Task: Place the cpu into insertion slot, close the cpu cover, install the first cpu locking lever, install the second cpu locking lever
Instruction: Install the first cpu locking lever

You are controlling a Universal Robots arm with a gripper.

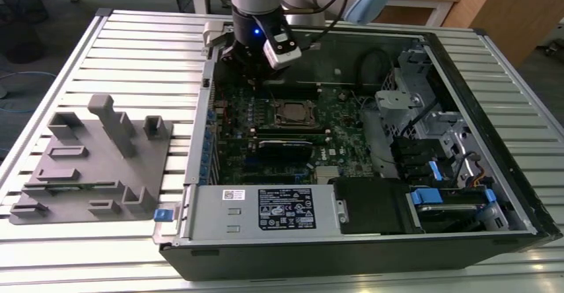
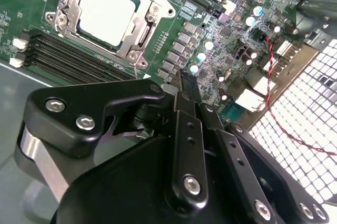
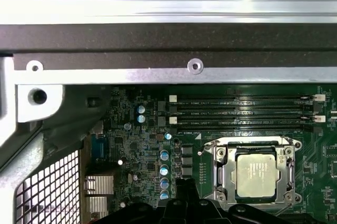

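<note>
One cpu [image 3: 256, 175] is sitting in the insertion slot [image 3: 253, 142] on the green motherboard [image 3: 131, 145]. The cpu cover [image 3: 227, 174] is lying flat around it, chip top showing through the cutout. End effector [image 2: 181, 79] is hanging near the socket, fingers pressed together, gripping nothing. Open computer case [image 1: 352, 253] is lying on the slatted bench [image 1: 132, 35], grey fixture block [image 1: 97, 154] resting at the exterior view's left.

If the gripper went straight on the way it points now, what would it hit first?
The gripper would probably meet the green circuit board at the small round capacitors beside the insertion slot, not the cpu itself; depth is hard to judge.
</note>
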